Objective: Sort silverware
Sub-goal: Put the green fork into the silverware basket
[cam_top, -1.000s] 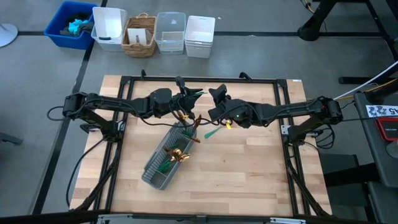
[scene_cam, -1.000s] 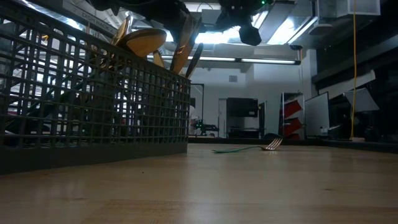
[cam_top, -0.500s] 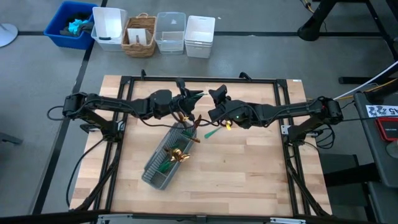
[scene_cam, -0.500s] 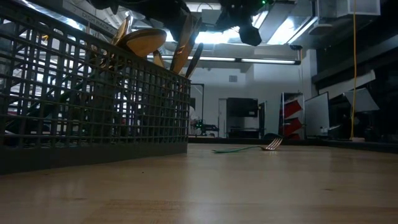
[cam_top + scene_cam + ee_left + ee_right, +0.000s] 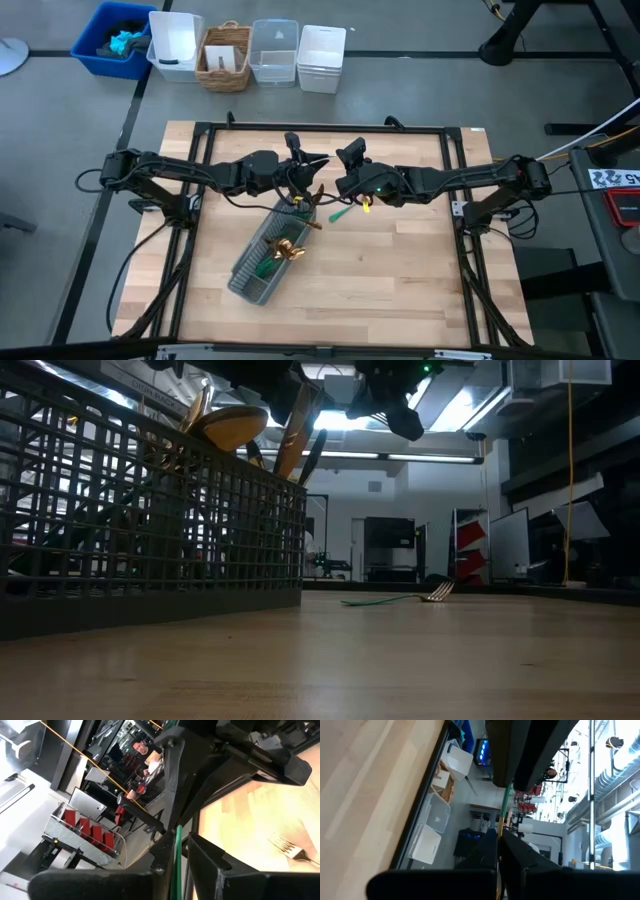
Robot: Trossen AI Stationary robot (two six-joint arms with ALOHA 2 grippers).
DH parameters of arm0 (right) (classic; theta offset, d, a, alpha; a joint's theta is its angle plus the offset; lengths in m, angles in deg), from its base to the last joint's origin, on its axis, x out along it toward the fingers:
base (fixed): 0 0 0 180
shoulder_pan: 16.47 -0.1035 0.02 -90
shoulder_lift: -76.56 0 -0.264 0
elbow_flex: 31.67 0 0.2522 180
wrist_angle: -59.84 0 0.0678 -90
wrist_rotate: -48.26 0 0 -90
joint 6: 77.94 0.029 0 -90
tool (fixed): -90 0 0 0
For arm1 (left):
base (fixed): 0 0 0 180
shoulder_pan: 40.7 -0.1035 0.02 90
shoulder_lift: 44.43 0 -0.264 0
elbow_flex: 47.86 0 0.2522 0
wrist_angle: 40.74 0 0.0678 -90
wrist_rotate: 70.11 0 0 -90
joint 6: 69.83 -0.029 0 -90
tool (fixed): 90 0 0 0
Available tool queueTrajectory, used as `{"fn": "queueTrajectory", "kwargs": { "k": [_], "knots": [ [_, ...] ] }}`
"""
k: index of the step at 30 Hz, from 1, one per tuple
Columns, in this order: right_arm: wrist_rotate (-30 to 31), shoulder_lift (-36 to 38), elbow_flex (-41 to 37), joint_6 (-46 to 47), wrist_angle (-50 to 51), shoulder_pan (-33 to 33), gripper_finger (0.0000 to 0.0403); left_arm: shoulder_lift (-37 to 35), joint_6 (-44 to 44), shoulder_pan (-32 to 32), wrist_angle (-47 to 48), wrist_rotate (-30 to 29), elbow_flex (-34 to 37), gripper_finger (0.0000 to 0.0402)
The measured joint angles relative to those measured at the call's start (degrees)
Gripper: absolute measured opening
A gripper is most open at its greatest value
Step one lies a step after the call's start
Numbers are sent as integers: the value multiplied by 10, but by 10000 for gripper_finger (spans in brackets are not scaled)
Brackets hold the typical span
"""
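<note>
- A green-handled, gold-headed fork (image 5: 343, 211) lies flat on the pale wooden tabletop (image 5: 400, 280) just right of the frame's centre in the high view, its long axis slanted, with the gold end towards the upper right and the green handle towards the lower left. In the low view the same piece (image 5: 400, 599) lies along the far tabletop, tines at the right.
- The left pincer (image 5: 303, 172) sits above centre in the high view, over the upper end of the caddy. It is closed on a slim green-handled piece of silverware (image 5: 176, 855), whose handle runs up between the fingers in the left wrist view. Its head is hidden.
- The right pincer (image 5: 347, 160) is just right of it, closed on the gold part of the same piece, whose green handle (image 5: 506, 805) runs on to the left pincer in the right wrist view.
- The grey mesh compartmented caddy (image 5: 262, 252) lies diagonally below centre, holding gold-headed, green-handled silverware (image 5: 283, 250). In the low view gold spoon bowls and handles (image 5: 232, 428) stick up above its rim at upper left.
- Compared with a second ago, the left pincer has shifted slightly towards the right and down. The loose fork and the caddy lie unchanged.
</note>
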Motion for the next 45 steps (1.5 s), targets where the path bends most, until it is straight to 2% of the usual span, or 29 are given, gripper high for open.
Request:
{"fn": "queueTrajectory", "kwargs": {
  "k": [7,22,26,31,36,40,45],
  "knots": [
    [-4,0,0,6,0,0,12,0,0,-1,0,0,0,46],
    [-16,0,0,4,2,0,12,0,14,-8,14,2,0,12],
    [-16,0,0,5,0,0,12,0,15,-12,12,2,0,28],
    [-15,0,0,6,-3,0,12,0,16,-12,15,-2,0,68],
    [-36,0,0,6,-1,0,12,0,15,-12,14,-2,0,97],
    [-38,0,0,6,-1,0,12,0,15,-12,14,-2,0,95],
    [-39,0,0,6,-1,0,12,0,15,-12,14,-2,0,67]
  ]
}}
